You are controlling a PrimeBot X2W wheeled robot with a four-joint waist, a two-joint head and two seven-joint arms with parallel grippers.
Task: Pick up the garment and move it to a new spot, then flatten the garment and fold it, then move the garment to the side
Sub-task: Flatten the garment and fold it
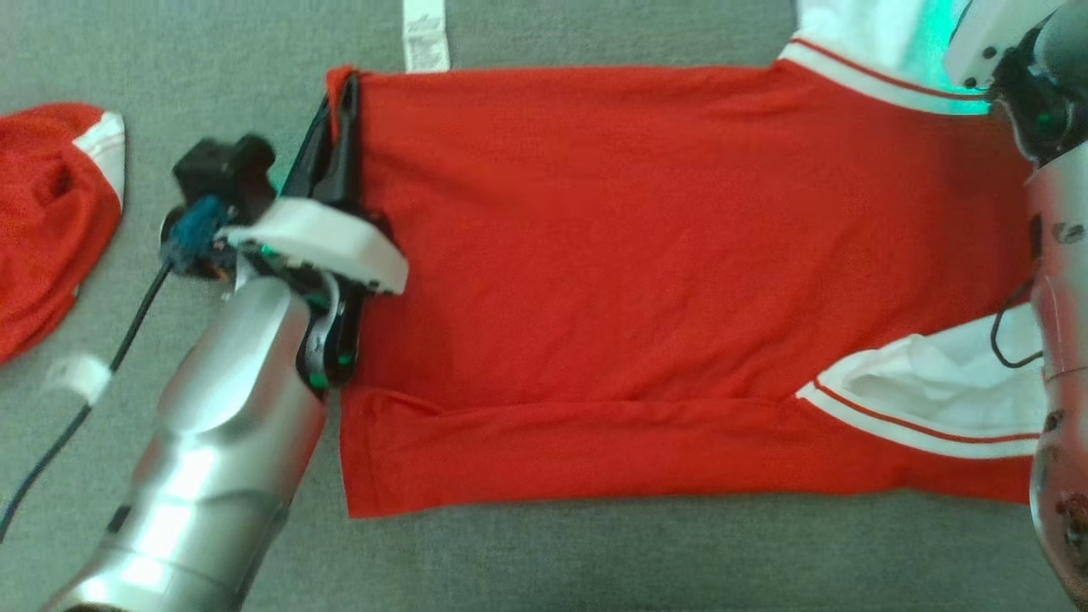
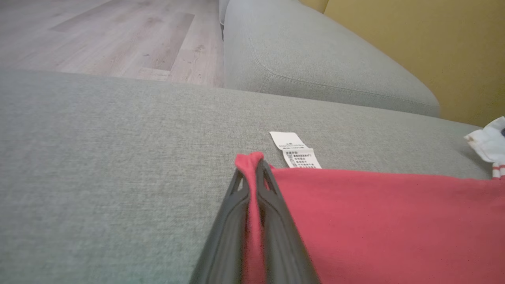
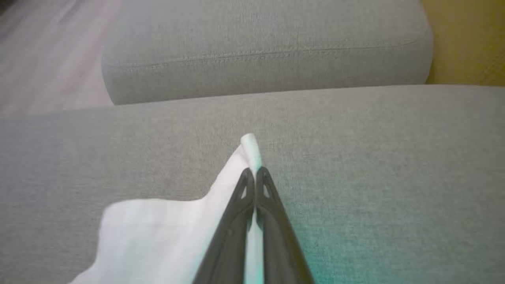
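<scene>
A red garment [image 1: 612, 272] with white sleeves trimmed in red stripes lies spread across the grey cushion [image 1: 595, 552]. My left gripper [image 1: 340, 93] is shut on the garment's far left corner; the left wrist view has red cloth [image 2: 252, 197] pinched between the dark fingers [image 2: 230, 221], beside a white care label [image 2: 298, 152]. At the upper right my right arm [image 1: 1045, 93] reaches over a white sleeve [image 1: 858, 42]. In the right wrist view my right gripper [image 3: 254, 173] is shut on the white sleeve cloth [image 3: 158, 236], whose tip pokes out past the fingertips.
A second red and white garment [image 1: 51, 212] lies bunched at the left edge. A black cable [image 1: 76, 416] trails from my left wrist. Beyond the cushion stand another grey cushion [image 2: 315, 59], wooden floor [image 2: 110, 35] and a yellow wall [image 2: 434, 43].
</scene>
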